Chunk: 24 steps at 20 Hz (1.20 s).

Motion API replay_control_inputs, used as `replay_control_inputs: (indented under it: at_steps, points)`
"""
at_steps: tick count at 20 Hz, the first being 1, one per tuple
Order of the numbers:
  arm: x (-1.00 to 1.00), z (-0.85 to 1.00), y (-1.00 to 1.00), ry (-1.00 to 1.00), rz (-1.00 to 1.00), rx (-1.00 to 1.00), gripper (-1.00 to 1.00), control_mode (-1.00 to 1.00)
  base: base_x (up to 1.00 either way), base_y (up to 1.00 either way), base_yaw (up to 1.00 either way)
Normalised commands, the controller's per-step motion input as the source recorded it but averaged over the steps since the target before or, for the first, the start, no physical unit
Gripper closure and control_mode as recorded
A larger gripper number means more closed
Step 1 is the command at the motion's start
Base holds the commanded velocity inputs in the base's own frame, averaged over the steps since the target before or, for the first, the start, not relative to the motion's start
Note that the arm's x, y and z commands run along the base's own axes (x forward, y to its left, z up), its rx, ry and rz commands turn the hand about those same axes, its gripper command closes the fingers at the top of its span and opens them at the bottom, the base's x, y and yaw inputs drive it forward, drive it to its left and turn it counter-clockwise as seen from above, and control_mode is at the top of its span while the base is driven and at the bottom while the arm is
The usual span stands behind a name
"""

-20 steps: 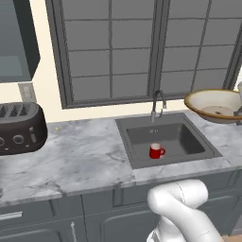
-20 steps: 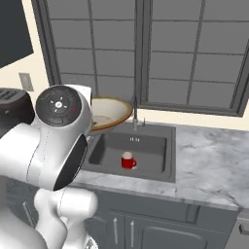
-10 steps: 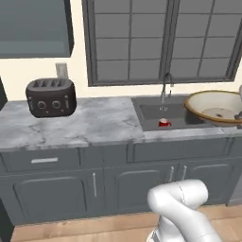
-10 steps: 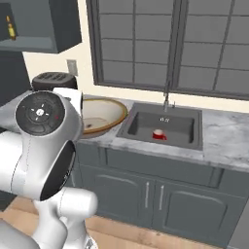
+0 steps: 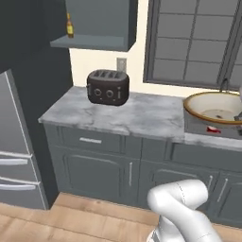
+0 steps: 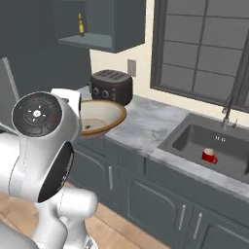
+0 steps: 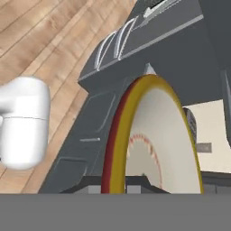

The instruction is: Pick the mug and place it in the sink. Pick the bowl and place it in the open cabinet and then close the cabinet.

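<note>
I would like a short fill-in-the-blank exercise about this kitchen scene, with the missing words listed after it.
1. The red mug lies inside the ____.
2. The end effector is shut on the rim of the ____.
3. The black toaster stands on the marble ____.
4. A small bottle stands on the shelf of the open ____.

Missing words: sink; bowl; counter; cabinet

The bowl (image 6: 98, 118) is held up above the near edge of the tabletop (image 6: 146, 127), just in front of the dark toaster (image 6: 112, 86), tilted with its cream inside showing. Right of the toaster, the sink (image 6: 210, 145) holds the red mug (image 6: 209, 156), upright near the faucet (image 6: 228, 108). Above the toaster, the open cabinet (image 6: 99, 24) has a small bottle (image 6: 80, 25) on its shelf.
</note>
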Motion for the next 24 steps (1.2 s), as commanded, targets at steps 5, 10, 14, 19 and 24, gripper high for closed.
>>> replay_control_inputs:
  at_steps: [5,10,14,19,24]
  points:
    - [0.00,0.00,0.00,0.00,0.00,0.00,1.00,1.00,0.00,0.33,0.53]
    - [0.00,0.00,0.00,0.00,0.00,0.00,1.00,1.00,0.02,1.00,0.11]
    - [0.00,0.00,0.00,0.00,0.00,0.00,1.00,1.00,0.35,0.80,0.03]
    - [0.00,0.00,0.00,0.00,0.00,0.00,1.00,1.00,0.29,0.11,0.01]
    - [0.00,0.00,0.00,0.00,0.00,0.00,1.00,1.00,0.59,-0.01,0.02]
